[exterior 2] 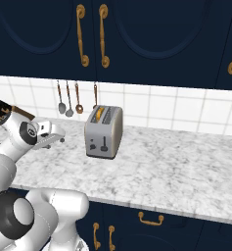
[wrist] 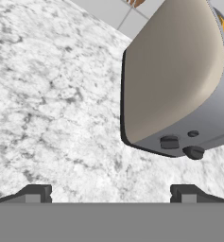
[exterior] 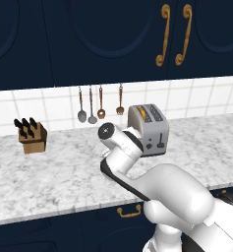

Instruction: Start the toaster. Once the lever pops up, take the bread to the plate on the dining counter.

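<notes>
Marble worktop (exterior 2: 176,162) runs along a white tiled wall beneath navy cupboards with gold handles (exterior 2: 104,34), and on it, close to the tiles, stands the toaster (exterior 2: 104,131), upright, silver-grey, its end face turned toward the front edge. On that face sit the lever (exterior 2: 104,148) and, just beside it, a small dark dial (exterior 2: 92,145); the hand view shows both low on the end face (wrist: 193,152), with the toaster's broad side filling the upper right. A slice of bread (exterior 2: 100,113) sits down in one slot, its golden edge showing at the top; the left base view shows the same orange-brown edge (exterior: 143,114).

Gripper (wrist: 110,194) hovers above the bare marble just short of the toaster's side, its jaws spread fully wide and holding nothing, both fingertips (wrist: 35,194) clear of the toaster. From the right base view the hand (exterior 2: 51,137) hangs to the left of the toaster, apart from it.

On the wall behind hang four utensils (exterior: 100,103): spoons and a small spatula, touching nothing on the counter. Well to the left stands a wooden knife block (exterior: 31,136) with dark handles.
</notes>
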Controlling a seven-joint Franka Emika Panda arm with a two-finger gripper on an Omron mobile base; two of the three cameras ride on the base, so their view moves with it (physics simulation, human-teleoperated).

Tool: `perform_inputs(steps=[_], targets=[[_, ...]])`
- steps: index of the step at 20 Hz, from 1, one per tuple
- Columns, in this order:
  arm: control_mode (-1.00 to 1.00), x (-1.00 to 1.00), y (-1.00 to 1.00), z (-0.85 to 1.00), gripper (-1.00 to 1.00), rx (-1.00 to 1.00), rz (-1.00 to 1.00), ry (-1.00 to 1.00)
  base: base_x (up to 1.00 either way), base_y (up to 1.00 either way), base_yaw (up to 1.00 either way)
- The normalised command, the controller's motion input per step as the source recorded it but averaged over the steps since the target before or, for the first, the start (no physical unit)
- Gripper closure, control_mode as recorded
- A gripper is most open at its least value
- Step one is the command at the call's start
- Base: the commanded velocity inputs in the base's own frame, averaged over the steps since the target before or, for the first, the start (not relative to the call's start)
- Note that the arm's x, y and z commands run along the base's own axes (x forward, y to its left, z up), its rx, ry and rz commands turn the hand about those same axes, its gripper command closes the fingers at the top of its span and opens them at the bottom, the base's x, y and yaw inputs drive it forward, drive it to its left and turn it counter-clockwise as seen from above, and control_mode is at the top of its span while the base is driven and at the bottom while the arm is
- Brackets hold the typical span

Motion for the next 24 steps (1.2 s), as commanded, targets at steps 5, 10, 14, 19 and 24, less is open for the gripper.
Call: perform_inputs(steps=[5,10,14,19,24], targets=[[-1.00,0.00,0.00,0.00,-1.00,0.00,0.00,0.00,0.00,0.00,0.00],[-1.00,0.00,0.00,0.00,-1.00,0.00,0.00,0.00,0.00,0.00,0.00],[-1.00,0.00,0.00,0.00,-1.00,0.00,0.00,0.00,0.00,0.00,0.00],[-1.00,0.00,0.00,0.00,-1.00,0.00,0.00,0.00,0.00,0.00,0.00],[-1.00,0.00,0.00,0.00,-1.00,0.00,0.00,0.00,0.00,0.00,0.00]])
